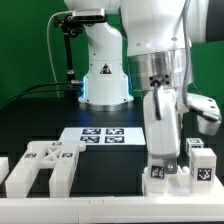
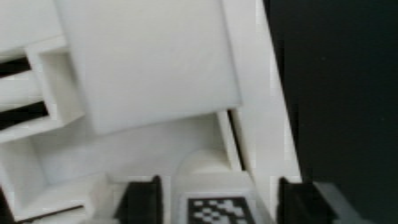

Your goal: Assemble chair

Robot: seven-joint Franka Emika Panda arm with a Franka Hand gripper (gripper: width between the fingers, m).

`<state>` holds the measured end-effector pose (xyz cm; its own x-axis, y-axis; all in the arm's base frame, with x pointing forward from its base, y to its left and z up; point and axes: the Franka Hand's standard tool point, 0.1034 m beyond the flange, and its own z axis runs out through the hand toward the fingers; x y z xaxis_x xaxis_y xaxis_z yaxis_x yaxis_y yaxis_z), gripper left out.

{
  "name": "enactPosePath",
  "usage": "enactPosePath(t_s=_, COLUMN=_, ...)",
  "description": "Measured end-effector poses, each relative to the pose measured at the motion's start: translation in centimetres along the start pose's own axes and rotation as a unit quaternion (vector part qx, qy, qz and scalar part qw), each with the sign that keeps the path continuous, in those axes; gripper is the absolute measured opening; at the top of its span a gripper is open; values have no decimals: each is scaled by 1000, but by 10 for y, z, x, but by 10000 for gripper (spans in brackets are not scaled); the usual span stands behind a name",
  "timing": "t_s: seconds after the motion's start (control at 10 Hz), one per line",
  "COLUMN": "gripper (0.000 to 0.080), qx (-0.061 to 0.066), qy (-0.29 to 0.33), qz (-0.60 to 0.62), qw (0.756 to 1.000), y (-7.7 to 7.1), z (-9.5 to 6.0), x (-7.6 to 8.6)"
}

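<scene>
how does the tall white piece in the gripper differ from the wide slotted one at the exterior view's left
The tall piece stands upright; the slotted piece lies flat. The tall piece is a slim bar; the slotted piece is wide, with gaps. The fingers hold the tall piece; the slotted piece lies free. Both are white and carry tags.
</scene>
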<state>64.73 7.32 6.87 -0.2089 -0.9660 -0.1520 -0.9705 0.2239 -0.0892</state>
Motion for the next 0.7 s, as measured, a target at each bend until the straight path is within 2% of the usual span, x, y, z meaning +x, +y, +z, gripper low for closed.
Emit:
enactPosePath(t_s=0.1, gripper=493, qx=0, qy=0, qz=-4, qw=1000, y=0, z=0, x=0)
enactPosePath(t_s=0.2, gripper=605, qx=0, qy=1, qz=-125, qw=992, y=-1, z=-1, x=3)
enactPosePath(t_s=0.3, gripper=605, qx=-1, qy=1, qz=-238, qw=971, y=0, z=-2, x=8)
enactPosePath(t_s=0.4, gripper=640, qx=-4, qy=-1, qz=-320, qw=948, y=0, z=-5, x=14)
enactPosePath(t_s=0.5, gripper=640, qx=0, qy=2, qz=-351, qw=937, y=2, z=-8, x=18)
enactPosePath(t_s=0.7, gripper=649, qx=-1, qy=2, qz=-415, qw=910, y=3, z=-6, x=19)
